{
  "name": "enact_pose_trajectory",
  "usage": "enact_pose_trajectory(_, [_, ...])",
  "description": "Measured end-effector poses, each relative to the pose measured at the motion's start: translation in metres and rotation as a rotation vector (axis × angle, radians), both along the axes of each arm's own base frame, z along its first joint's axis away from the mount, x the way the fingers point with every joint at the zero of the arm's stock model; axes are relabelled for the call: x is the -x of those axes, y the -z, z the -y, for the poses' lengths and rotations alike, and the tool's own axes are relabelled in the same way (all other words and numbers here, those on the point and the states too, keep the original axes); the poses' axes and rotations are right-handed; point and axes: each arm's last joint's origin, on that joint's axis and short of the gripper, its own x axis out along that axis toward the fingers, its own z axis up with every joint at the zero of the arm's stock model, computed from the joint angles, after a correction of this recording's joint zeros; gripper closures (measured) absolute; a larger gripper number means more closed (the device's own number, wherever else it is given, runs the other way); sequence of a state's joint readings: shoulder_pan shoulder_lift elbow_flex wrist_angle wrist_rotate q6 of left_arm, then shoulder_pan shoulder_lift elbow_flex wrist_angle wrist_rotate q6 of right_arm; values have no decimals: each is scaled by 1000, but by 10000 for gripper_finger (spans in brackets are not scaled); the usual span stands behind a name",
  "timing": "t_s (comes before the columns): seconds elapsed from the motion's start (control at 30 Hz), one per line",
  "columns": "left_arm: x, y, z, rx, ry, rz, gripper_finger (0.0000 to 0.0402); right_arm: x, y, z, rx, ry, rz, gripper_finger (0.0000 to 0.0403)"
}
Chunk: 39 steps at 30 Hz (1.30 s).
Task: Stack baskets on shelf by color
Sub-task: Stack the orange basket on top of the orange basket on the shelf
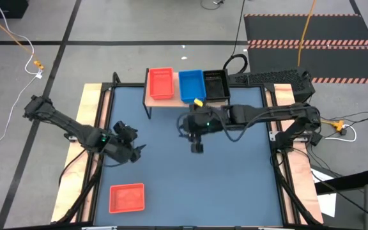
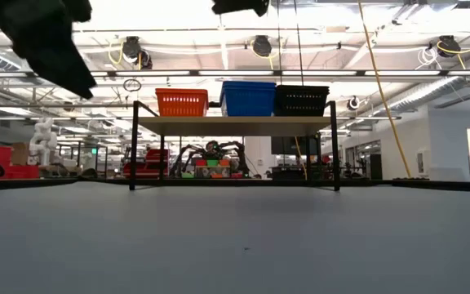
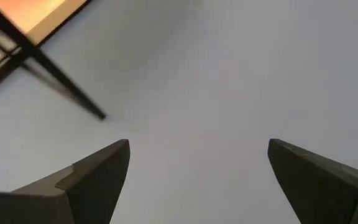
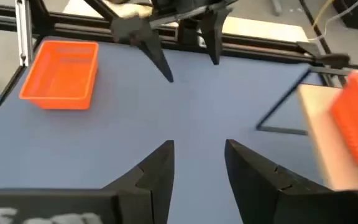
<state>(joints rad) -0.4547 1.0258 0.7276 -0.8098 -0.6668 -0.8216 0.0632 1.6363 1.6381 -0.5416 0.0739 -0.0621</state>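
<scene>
shelf (image 1: 171, 101) at the worktop's (image 1: 235, 179) far edge carries red, blue and black baskets sorted by colour. one red basket (image 1: 127, 197) waits near. left pincer (image 1: 135, 151) spread, empty; right pincer (image 1: 197, 145) parted, empty.

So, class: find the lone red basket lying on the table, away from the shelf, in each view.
High view: the lone red basket lies near the bottom edge, left of centre, below the left gripper.
Low view: not in it.
Left wrist view: not in it.
Right wrist view: upper left, on the blue table.
Shared landmark: the shelf.
</scene>
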Motion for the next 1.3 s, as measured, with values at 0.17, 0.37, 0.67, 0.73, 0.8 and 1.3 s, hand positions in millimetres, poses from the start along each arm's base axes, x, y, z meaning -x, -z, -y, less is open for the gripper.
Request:
enact_pose_trajectory(0.17, [7,-4,17,63,76,57,18,-9,40,-17,9,-26,105,268])
enact_pose_trajectory(0.37, [3,14,49,301,220,-37,43,-7,82,-33,-30,-86,307,268])
enact_pose_trajectory(0.67, [14,16,74,550,339,-214,258,26,142,-38,-58,-111,497,268])
enact_pose_trajectory(0.73, [17,17,74,553,345,-251,309,31,150,-37,-71,-106,495,268])
enact_pose_trajectory(0.8, [20,19,72,546,335,-284,351,34,155,-36,-106,-88,493,268])
enact_pose_trajectory(1.3, [39,22,74,871,-9,-605,303,38,170,-64,-58,83,474,268])
